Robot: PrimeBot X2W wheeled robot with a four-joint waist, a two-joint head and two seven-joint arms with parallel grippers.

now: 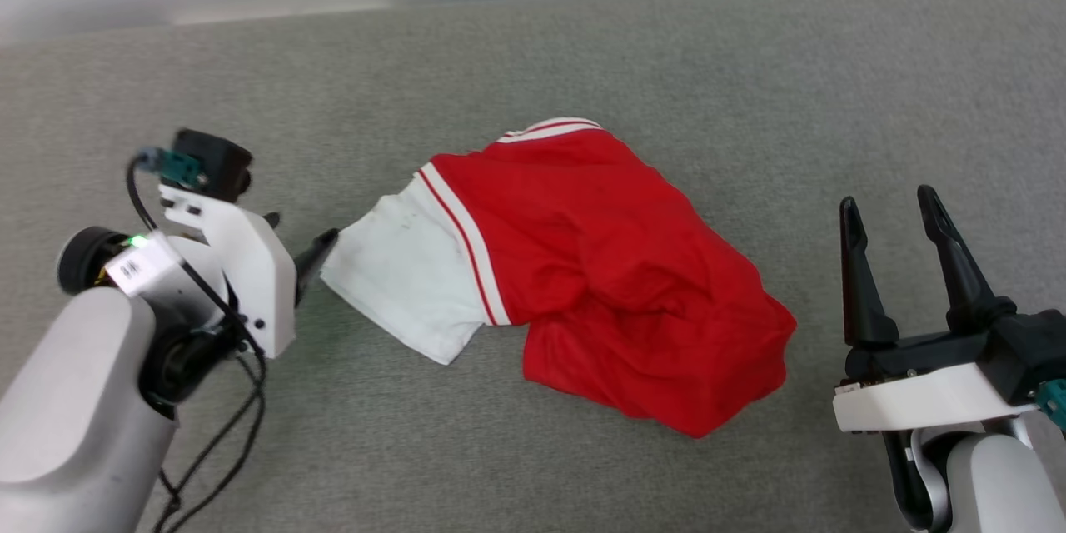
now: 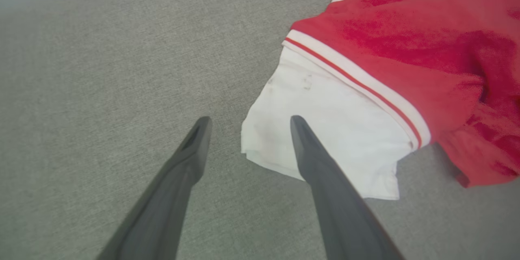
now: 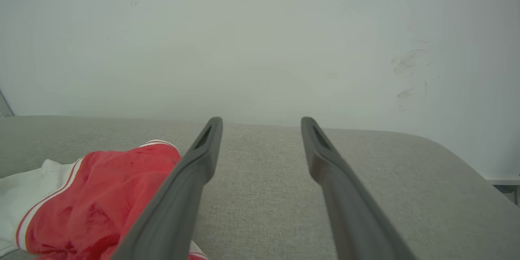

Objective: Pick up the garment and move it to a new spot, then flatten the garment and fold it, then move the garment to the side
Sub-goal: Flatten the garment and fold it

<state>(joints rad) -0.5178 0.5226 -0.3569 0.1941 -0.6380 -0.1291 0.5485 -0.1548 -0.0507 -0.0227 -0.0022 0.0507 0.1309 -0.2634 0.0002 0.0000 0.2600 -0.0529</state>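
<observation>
The garment [image 1: 600, 266] lies crumpled in a heap in the middle of the grey padded surface [image 1: 583, 50], red body to the right and a white sleeve to the left. My left gripper [image 1: 301, 243] is open at the sleeve's left edge; in the left wrist view its fingers straddle the corner of the white sleeve [image 2: 325, 130], one fingertip over the cloth and the other over bare surface. My right gripper [image 1: 891, 204] stands open to the right of the garment, apart from it, with nothing between its fingers. The red cloth [image 3: 101, 195] also shows at the lower left of the right wrist view.
A pale wall [image 3: 260, 40] rises behind the surface's far edge. The surface's right corner is rounded [image 3: 447, 150]. Black cables [image 1: 225, 433] hang from my left wrist.
</observation>
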